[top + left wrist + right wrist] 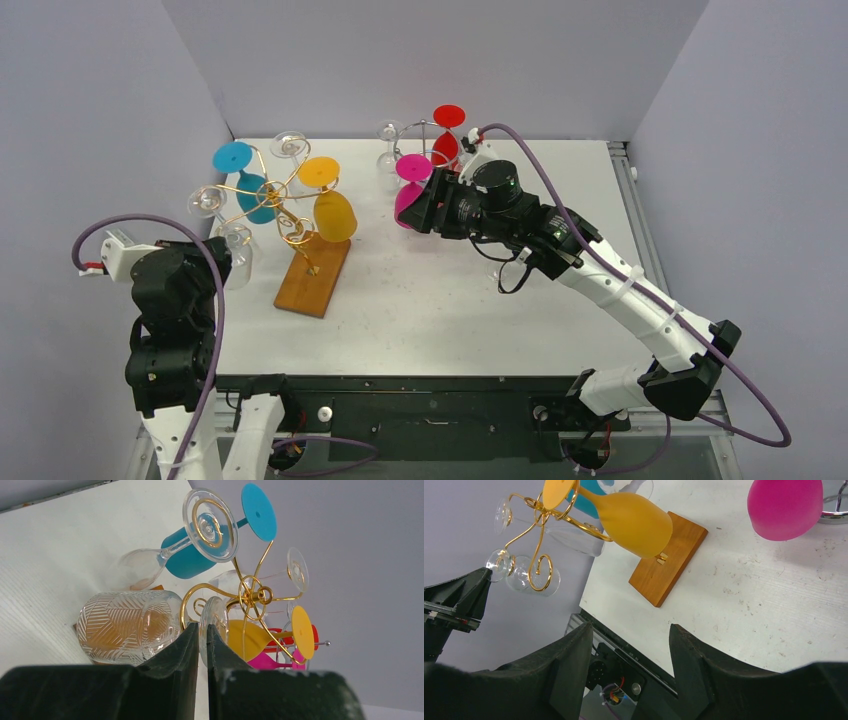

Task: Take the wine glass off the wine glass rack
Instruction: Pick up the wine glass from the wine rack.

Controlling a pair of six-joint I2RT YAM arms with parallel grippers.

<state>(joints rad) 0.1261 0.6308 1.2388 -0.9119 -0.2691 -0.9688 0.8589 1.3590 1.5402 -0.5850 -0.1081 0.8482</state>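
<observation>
Item, left gripper (200, 628): fingers closed on the foot of the patterned wine glass (125, 627), which hangs at 8 o'clock on the gold rack (250, 596). Step, by judgement: grasp made, removal pending; next, slide the foot outward off its hook. Clearance: wall (100, 120) and table (440, 310) edge close at 9 o'clock, clear glass (205, 200) at 10, open table toward 6. Item, right gripper (629, 635): open, empty, beside the pink glass (785, 507), well apart at 3 o'clock.
</observation>
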